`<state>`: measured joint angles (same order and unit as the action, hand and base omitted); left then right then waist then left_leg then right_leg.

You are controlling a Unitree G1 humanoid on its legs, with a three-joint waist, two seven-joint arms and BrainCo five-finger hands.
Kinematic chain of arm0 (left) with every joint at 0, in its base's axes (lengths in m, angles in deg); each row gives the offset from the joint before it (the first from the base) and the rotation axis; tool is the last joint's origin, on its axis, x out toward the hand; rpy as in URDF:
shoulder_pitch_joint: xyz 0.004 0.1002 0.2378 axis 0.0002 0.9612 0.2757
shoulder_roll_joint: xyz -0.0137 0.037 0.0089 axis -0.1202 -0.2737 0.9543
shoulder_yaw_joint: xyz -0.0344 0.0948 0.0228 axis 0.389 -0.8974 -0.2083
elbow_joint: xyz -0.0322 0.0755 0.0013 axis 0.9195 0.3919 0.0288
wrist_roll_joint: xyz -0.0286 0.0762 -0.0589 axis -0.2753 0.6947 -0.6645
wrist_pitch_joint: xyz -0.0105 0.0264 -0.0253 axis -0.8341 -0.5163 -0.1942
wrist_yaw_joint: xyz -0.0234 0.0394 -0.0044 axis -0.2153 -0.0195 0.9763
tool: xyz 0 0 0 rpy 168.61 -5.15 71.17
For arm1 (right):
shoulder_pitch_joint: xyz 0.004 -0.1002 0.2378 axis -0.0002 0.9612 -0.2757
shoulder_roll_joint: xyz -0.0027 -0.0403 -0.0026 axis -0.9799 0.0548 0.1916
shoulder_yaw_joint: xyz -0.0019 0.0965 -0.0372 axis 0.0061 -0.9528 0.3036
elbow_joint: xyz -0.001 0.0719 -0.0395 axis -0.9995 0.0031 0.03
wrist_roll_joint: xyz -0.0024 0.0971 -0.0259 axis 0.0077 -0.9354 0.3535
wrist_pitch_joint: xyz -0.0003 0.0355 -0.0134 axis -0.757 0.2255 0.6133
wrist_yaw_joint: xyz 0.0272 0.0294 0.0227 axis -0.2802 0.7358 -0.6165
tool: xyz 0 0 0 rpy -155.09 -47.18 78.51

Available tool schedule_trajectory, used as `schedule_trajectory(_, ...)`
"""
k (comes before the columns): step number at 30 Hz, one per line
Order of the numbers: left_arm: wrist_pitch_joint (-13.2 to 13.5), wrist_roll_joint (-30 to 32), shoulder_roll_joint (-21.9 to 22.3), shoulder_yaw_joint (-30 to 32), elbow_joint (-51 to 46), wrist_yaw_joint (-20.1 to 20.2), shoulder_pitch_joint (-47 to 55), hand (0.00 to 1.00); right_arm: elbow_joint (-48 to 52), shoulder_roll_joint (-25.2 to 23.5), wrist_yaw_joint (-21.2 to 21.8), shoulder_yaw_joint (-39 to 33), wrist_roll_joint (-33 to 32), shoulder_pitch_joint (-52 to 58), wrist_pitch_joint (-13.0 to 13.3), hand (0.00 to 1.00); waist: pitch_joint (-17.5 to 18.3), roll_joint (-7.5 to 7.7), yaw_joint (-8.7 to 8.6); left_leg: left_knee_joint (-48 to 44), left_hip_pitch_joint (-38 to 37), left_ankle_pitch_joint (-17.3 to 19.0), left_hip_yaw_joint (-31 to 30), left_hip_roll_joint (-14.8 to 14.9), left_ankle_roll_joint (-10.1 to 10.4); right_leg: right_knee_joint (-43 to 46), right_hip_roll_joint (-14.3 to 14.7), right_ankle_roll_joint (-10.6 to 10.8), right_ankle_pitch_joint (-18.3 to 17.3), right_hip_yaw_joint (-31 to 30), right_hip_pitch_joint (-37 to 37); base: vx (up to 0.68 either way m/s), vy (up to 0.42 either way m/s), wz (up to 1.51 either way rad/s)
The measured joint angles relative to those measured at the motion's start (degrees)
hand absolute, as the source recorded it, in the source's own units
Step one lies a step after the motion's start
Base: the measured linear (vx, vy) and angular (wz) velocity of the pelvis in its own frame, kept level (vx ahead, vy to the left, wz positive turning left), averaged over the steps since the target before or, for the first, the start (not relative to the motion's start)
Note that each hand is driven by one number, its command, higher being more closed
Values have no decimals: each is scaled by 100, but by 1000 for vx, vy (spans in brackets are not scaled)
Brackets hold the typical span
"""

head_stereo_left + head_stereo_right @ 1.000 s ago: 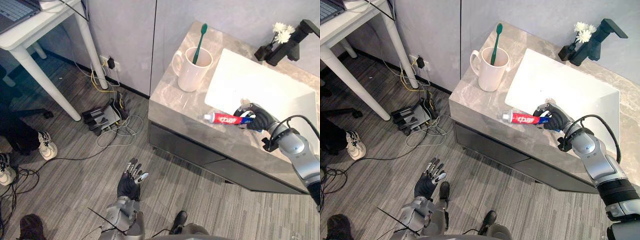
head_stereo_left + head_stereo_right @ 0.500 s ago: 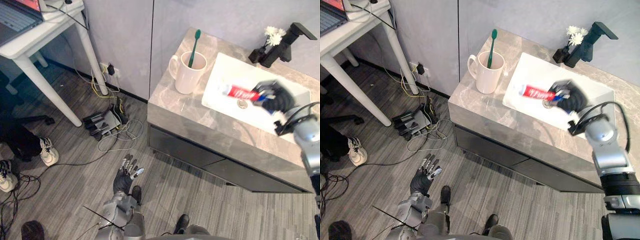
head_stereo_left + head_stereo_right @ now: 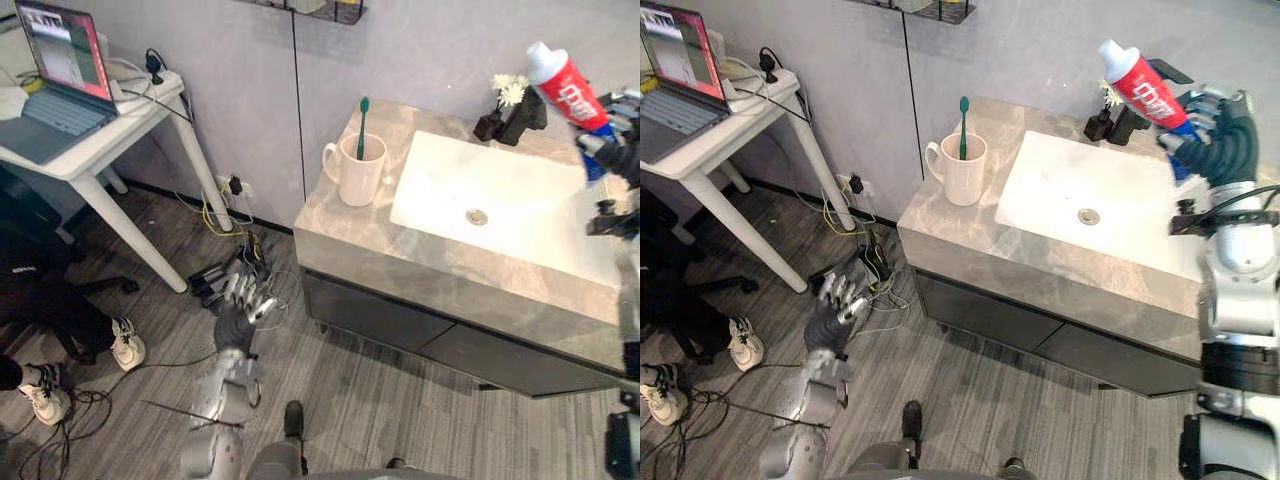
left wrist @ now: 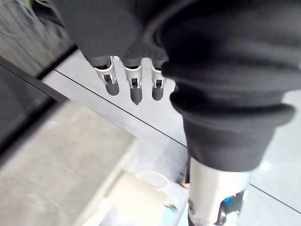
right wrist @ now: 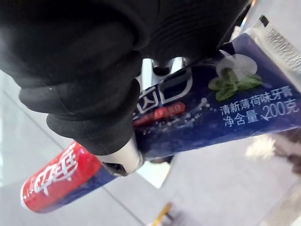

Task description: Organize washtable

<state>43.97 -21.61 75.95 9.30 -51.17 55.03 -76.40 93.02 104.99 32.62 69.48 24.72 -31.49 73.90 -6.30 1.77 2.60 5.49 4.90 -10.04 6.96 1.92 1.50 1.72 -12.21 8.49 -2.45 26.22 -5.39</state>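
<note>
**Toothpaste held in the air over the basin**

The right hand point(image 3: 1218, 140) has its fingers curled tight round the lower end of the toothpaste tube point(image 3: 1143, 88). The tube is held in the air above the basin's point(image 3: 1060, 200) front edge, tilted, cap end uppermost. Left of the basin, a mug point(image 3: 962, 175) holds a green toothbrush point(image 3: 963, 120). The left hand point(image 3: 836, 305) is rising, well left of the basin, fingers straight, empty.
</note>
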Motion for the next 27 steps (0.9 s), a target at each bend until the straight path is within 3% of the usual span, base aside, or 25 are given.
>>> schedule_trajectory(2, 7, -97, -322, -257, -52, -71, -489, 0, 167, -492, 58, 434, -84, 185, -17, 100, 32, -2, -17, 0, -52, 0, 3, -1, 0, -6, -1, 0, 0, -10, -53, 0, 0, 0)
schedule_trajectory(7, -21, -387, -451, -850, -44, -112, -1120, 0, 256, -1061, 322, 1289, -126, 301, -78, 100, 35, -1, -28, 1, -121, 0, 68, 2, 0, 35, -14, 0, 1, -112, -53, -18, 4, -7)
schedule_trajectory(16, -193, -481, -499, -1440, 104, -218, -1565, 0, 467, -1679, 744, 1895, -420, 887, -288, 100, 40, -10, -66, 6, -171, -10, 90, -9, -9, 106, -50, -27, -19, -142, -50, -9, 1, -1)
schedule_trajectory(18, -216, -512, -504, -1468, 122, -224, -1599, 0, 468, -1878, 753, 2089, -415, 1010, -293, 100, 41, -11, -165, 10, -174, -10, 100, -10, -8, 105, -53, -38, -25, -162, -45, 0, 0, 0)
schedule_trajectory(27, -301, -513, -494, -1698, 206, -339, -1716, 0, 480, -2108, 869, 2482, -406, 1396, -409, 100, 42, -12, -190, 27, -178, 0, 197, 2, 5, 101, -56, -47, -20, -289, 25, -7, -2, -6)
